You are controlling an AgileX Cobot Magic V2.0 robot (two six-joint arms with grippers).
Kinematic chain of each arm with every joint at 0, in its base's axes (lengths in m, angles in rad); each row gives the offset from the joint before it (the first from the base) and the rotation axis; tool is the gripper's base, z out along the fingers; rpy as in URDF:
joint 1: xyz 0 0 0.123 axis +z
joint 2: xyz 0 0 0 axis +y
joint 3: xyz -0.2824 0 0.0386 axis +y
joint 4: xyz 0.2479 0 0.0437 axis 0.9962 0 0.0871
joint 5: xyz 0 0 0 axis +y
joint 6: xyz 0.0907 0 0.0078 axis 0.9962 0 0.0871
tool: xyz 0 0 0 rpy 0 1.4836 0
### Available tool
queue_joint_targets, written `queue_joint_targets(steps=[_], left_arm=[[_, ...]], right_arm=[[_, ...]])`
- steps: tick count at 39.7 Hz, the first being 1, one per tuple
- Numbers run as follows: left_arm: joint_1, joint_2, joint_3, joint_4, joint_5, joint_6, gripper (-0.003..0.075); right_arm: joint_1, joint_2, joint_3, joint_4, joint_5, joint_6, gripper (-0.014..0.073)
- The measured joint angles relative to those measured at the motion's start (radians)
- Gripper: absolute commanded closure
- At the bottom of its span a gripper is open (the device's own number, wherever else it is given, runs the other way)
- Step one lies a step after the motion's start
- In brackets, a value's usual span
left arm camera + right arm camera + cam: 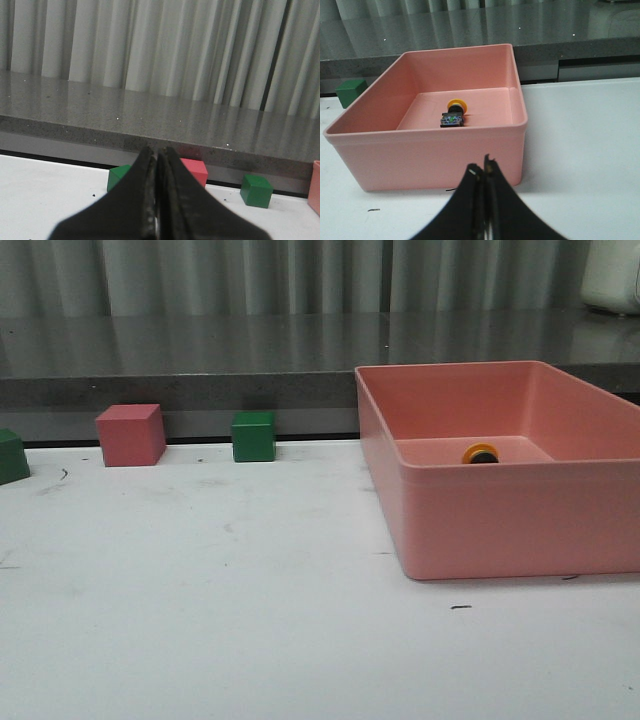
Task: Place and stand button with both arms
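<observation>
Grey pleated curtain (300, 275) hangs behind a speckled grey counter (200, 350).

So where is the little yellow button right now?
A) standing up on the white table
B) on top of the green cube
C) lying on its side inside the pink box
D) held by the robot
C: the right wrist view shows the button lying tipped over on the floor of the pink box, and the front view shows its yellow cap poking up behind the box wall.
</observation>
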Motion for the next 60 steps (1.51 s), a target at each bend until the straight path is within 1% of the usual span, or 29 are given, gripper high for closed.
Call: queue_joint_targets(steps=[3,5,10,16,19,24,29,31,33,35,37,39,41,43,44,45,46,48,50,60], left_arm=[[0.0,0.0,-0.056,-0.001,0.045,0.0,0.074],[0.0,0.0,-0.117,0.03,0.092,0.0,0.074],[0.0,0.057,-0.258,0.107,0.188,0.0,0.074],[0.0,0.226,-0.383,0.163,0.312,0.0,0.074],[0.0,0.312,-0.415,0.178,0.36,0.0,0.074],[0.0,0.408,-0.442,0.182,0.379,0.0,0.0741],[0.0,0.429,-0.448,0.184,0.365,0.0,0.0735],[0.0,0.429,-0.448,0.184,0.355,0.0,0.0706],[0.0,0.429,-0.448,0.184,0.348,0.0,0.0644],[0.0,0.429,-0.448,0.184,0.344,0.0,0.0535],[0.0,0.429,-0.448,0.184,0.342,0.0,0.0409],[0.0,0.429,-0.448,0.184,0.342,0.0,0.0246],[0.0,0.429,-0.448,0.182,0.342,0.0,0.0121],[0.0,0.429,-0.448,0.178,0.34,0.0,0.0031],[0.0,0.429,-0.448,0.173,0.34,0.0,0.0011],[0.0,0.429,-0.448,0.172,0.34,0.0,0.0023],[0.0,0.429,-0.448,0.171,0.34,0.0,0.0036],[0.0,0.429,-0.448,0.168,0.338,0.0,0.005],[0.0,0.429,-0.448,0.167,0.337,0.0,0.005],[0.0,0.429,-0.448,0.165,0.337,0.0,0.005]], right_arm=[[0.0,0.0,-0.047,-0.002,0.009,0.0,0.0663],[0.0,0.0,-0.095,-0.007,0.026,0.0,0.0659],[0.0,0.035,-0.251,-0.016,0.123,0.0,0.0654],[0.0,0.23,-0.426,-0.023,0.244,0.0,0.0654],[0.0,0.347,-0.492,-0.023,0.252,0.0,0.0654],[0.0,0.473,-0.551,-0.024,0.25,0.0,0.0654],[0.0,0.515,-0.563,-0.024,0.238,0.0,0.0654],[0.0,0.517,-0.565,-0.024,0.236,0.0,0.0652],[0.0,0.517,-0.565,-0.024,0.232,0.0,0.0635],[0.0,0.517,-0.565,-0.024,0.228,0.0,0.0589],[0.0,0.517,-0.565,-0.024,0.226,0.0,0.0488],[0.0,0.517,-0.567,-0.024,0.224,0.0,0.0359],[0.0,0.517,-0.569,-0.024,0.219,0.0,0.0195],[0.0,0.517,-0.569,-0.024,0.22,0.0,0.0067],[0.0,0.517,-0.569,-0.024,0.22,0.0,0.0022],[0.0,0.517,-0.569,-0.024,0.22,0.0,-0.0031],[0.0,0.517,-0.569,-0.024,0.22,0.0,-0.0063],[0.0,0.517,-0.569,-0.024,0.22,0.0,-0.0058],[0.0,0.517,-0.569,-0.024,0.22,0.0,-0.0048],[0.0,0.538,-0.574,-0.024,0.205,0.0,-0.0048]])
